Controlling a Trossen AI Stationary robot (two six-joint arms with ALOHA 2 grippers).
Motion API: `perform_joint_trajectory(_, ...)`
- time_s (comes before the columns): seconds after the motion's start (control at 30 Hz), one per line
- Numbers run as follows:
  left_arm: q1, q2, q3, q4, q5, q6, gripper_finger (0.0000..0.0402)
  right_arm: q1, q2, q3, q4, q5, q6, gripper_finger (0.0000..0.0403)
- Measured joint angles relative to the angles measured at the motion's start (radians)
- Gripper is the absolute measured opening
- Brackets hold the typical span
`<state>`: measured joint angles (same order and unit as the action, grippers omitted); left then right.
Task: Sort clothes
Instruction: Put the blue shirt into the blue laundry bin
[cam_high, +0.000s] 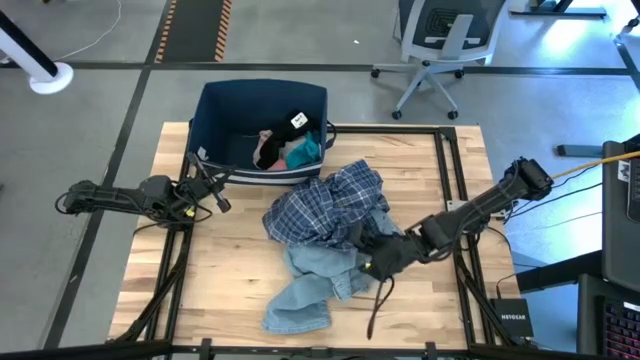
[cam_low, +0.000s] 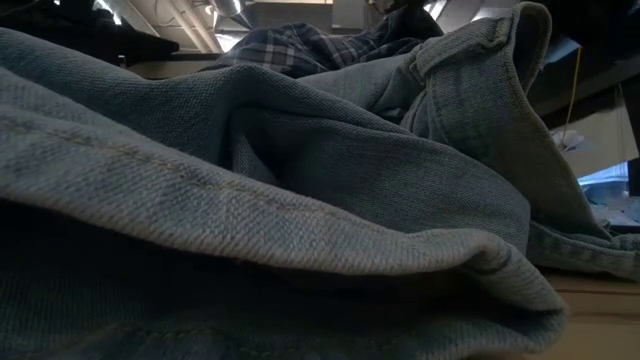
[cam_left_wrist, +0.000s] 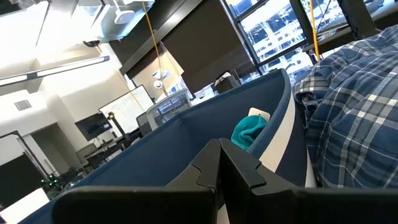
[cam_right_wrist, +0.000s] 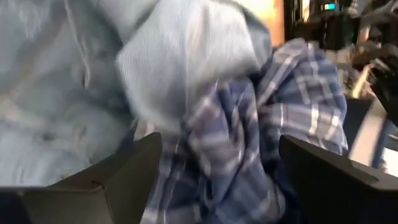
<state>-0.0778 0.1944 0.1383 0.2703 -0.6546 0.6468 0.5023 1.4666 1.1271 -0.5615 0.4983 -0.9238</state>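
Our right gripper (cam_high: 385, 255) spread wide over the blue plaid shirt (cam_high: 330, 205) and denim jeans (cam_high: 310, 285) heaped mid-table, our left gripper (cam_high: 215, 190) clenched empty beside the navy bin (cam_high: 260, 100), teal item (cam_high: 305, 152) inside it

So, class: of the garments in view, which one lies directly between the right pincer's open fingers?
The blue plaid shirt: its bunched checked cloth sits between the right pincer, while the plain denim jeans lie beside it.
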Motion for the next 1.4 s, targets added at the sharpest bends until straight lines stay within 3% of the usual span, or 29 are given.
perform_joint_trajectory(0.2,0.000,0.000,0.000,0.000,0.000,0.000,0.0001,0.009,0.004,0.000,-0.029,0.155,-0.001,0.0344)
perform_joint_trajectory(0.43,0.000,0.000,0.000,0.000,0.000,0.000,0.0001,-0.046,0.075,0.000,0.054,0.161,-0.069,0.0344)
perform_joint_trajectory(0.83,0.000,0.000,0.000,0.000,0.000,0.000,0.0001,-0.055,0.105,-0.001,0.357,0.244,-0.364,0.0344)
perform_joint_trajectory(1.0,0.000,0.000,0.000,0.000,0.000,0.000,0.0001,-0.112,0.116,-0.001,0.329,0.164,-0.359,0.0344)
perform_joint_trajectory(1.2,0.000,0.000,0.000,0.000,0.000,0.000,0.0001,-0.212,0.143,-0.001,0.374,0.147,-0.362,0.0344)
perform_joint_trajectory(1.4,0.000,0.000,0.000,0.000,0.000,0.000,0.0001,-0.305,0.143,-0.001,0.381,0.043,-0.256,0.0344)
